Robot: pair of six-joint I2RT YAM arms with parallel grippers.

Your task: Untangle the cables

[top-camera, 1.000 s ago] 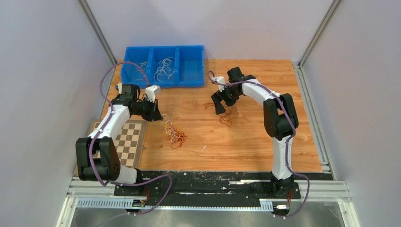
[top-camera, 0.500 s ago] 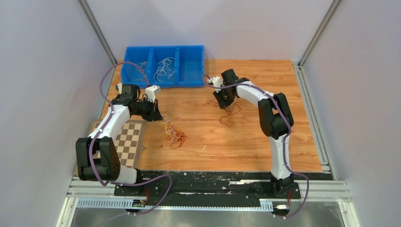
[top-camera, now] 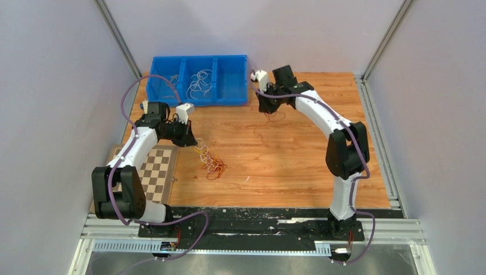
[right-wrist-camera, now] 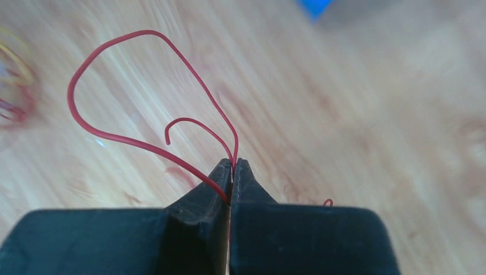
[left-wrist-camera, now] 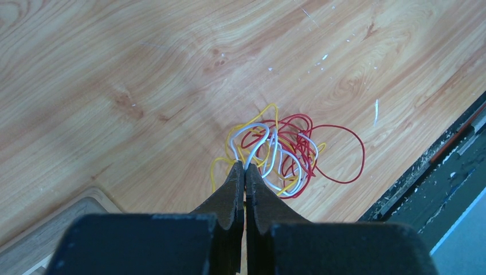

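A tangle of red, yellow and white cables [top-camera: 212,163] lies on the wooden table left of centre, also seen in the left wrist view as cables [left-wrist-camera: 281,152]. My left gripper [top-camera: 192,141] [left-wrist-camera: 245,166] sits at the tangle's far-left edge, shut, with a white cable strand pinched between its tips. My right gripper [top-camera: 265,107] [right-wrist-camera: 233,164] hovers near the blue bin's right end, shut on a red cable [right-wrist-camera: 143,32]. That red cable [top-camera: 275,116] loops out from the tips and hangs toward the table.
A blue three-compartment bin [top-camera: 198,58] stands at the back left; white cables [top-camera: 200,80] lie in its middle compartment. A checkerboard [top-camera: 152,172] lies at the table's left edge. Grey walls close both sides.
My right gripper went from open to shut on the red cable and moved back toward the bin, lifting the cable off the table. The left arm stayed still.
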